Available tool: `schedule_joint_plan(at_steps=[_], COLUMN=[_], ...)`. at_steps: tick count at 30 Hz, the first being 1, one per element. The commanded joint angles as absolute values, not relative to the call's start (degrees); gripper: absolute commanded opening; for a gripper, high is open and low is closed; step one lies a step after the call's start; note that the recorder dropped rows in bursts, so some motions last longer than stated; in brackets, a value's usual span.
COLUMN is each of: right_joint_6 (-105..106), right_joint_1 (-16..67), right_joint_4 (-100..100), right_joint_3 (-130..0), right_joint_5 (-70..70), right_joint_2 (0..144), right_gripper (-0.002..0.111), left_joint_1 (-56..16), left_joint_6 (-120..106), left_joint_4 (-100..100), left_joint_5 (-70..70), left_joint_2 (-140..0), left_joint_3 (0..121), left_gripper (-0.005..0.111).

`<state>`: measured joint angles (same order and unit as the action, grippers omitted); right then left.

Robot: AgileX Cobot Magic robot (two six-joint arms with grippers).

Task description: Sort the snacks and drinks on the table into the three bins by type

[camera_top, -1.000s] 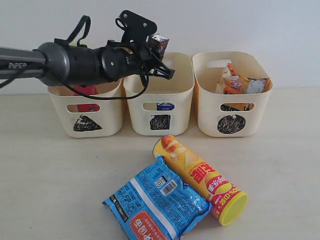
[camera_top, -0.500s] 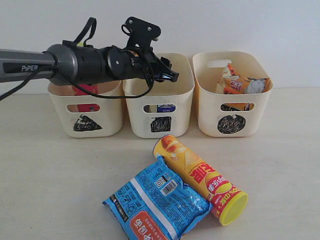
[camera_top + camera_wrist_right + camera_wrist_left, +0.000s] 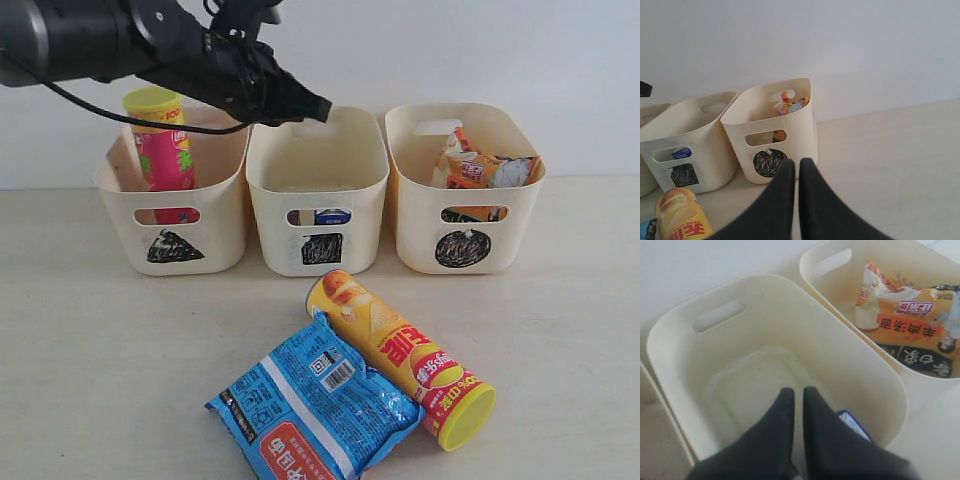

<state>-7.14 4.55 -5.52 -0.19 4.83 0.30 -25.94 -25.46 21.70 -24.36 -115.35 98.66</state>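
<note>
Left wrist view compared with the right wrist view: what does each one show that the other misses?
Only the left wrist view looks down into the middle bin to its floor. Only the right wrist view shows the yellow chip tube and the scribbled marks on the bins' fronts. Both show the middle bin, the end bin holding the orange bag, and a blue-and-white carton.

Plain white wall (image 3: 500,50) behind; soft even light; pale beige table (image 3: 100,350) seemingly flush against wall.
</note>
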Motion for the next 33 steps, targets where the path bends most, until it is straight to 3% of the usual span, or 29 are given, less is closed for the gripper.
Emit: schedule_joint_plan(at_steps=[1, 6, 11, 18, 27, 33], right_joint_6=[-7.8, -6.9, 11.4, 35.0, 35.5, 40.8], right_joint_1=[4.7, 4.7, 4.7, 4.7, 4.6, 4.6], right_joint_4=[-6.9, -19.7, -45.8, -74.1, -74.6, -74.6], right_joint_3=[0.0, 0.0, 0.0, 0.0, -7.8, -17.0], right_joint_5=[5.4, 7.3, 8.2, 7.6, 5.5, 6.5], right_joint_2=[0.0, 0.0, 0.0, 0.0, 2.8, 17.1], right_gripper=[0.000, 0.000, 0.000, 0.000, 0.000, 0.000], left_joint_1=[-24.1, -23.1, -23.2, -23.2, -23.2, -22.8], left_joint_6=[-23.8, -24.0, -23.8, -16.4, -14.8, -15.0], left_joint_4=[23.4, 28.2, 34.2, 34.9, 36.4, 38.8], left_joint_5=[-24.9, -4.2, 2.9, 7.5, 9.0, 11.8], left_joint_2=[-105.2, -80.1, -55.0, -25.1, 0.0, 0.0], left_joint_3=[87.3, 59.5, 41.7, 27.4, 14.8, 9.1], left_gripper=[0.004, 0.004, 0.004, 0.004, 0.004, 0.004])
